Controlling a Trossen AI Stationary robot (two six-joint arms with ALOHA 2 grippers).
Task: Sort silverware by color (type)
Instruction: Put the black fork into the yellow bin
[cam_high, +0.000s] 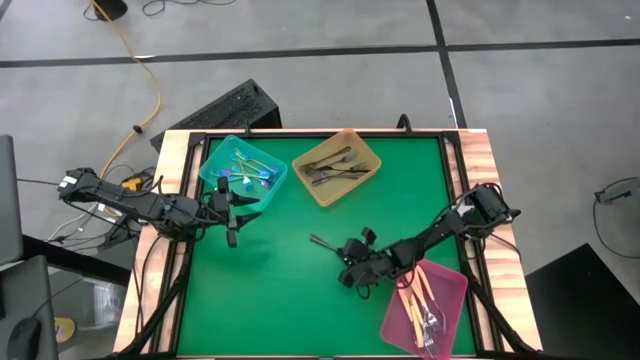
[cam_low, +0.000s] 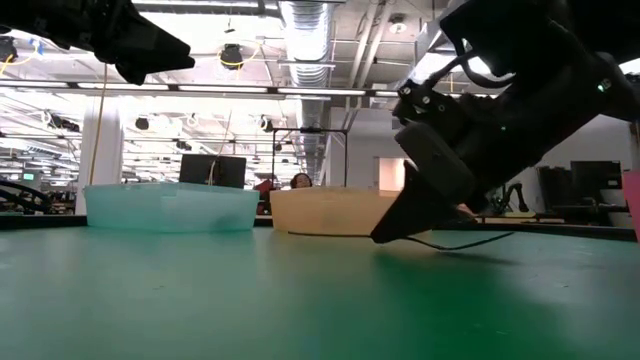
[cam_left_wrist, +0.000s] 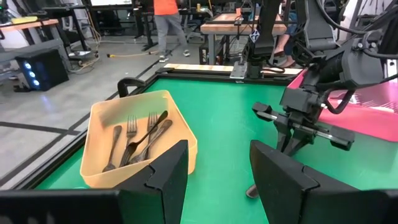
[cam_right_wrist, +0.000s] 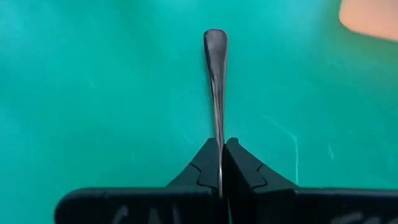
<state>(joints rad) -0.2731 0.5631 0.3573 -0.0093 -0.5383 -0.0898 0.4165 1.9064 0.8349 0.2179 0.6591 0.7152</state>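
Note:
My right gripper (cam_high: 350, 264) is low over the middle of the green mat, shut on a dark grey metal utensil (cam_right_wrist: 216, 74). The utensil's rounded handle end (cam_high: 316, 240) points toward the table's left and far side. My left gripper (cam_high: 232, 234) hangs open above the mat, just in front of the teal tray (cam_high: 243, 172), and holds nothing. Iridescent pieces lie in the teal tray, dark grey forks (cam_left_wrist: 140, 142) in the amber tray (cam_high: 336, 165), and cream-handled pieces in the pink tray (cam_high: 425, 310). My right gripper pinches the utensil's thin shaft (cam_right_wrist: 219, 140) between its two fingertips. The fingers slant down from the table's right and near side, in line with the utensil. The handle sticks out ahead of them, low over the mat (cam_low: 300, 234). The other end shows behind the fingers.
The three trays stand at far left, far middle and near right of the mat. A black frame (cam_high: 470, 150) borders the mat. Between the trays, bare green mat (cam_high: 270, 290) spreads left of my right gripper. People and desks show beyond the table.

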